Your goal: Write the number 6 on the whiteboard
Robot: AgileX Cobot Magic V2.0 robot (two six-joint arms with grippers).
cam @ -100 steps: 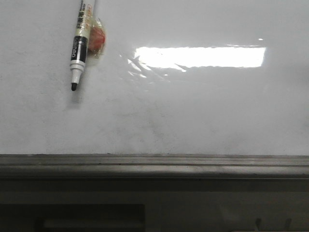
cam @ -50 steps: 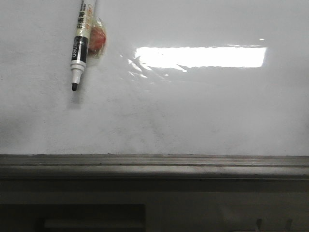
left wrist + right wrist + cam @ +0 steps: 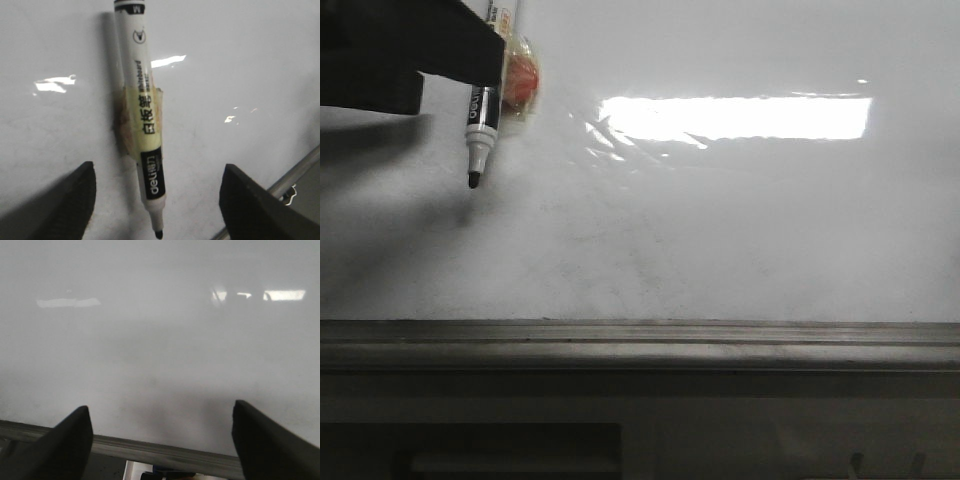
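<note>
In the front view the left arm [image 3: 400,50] shows as a dark, nearly black block with flat faces and a straight, angled lower edge; no cables, screws or markings can be made out on it. The left pincer [image 3: 160,200] has two matte black fingers [image 3: 70,205] with tapering tips; the right pincer [image 3: 160,440] has the same two black fingers [image 3: 265,445], wedge-shaped, smooth-edged and unmarked.
</note>
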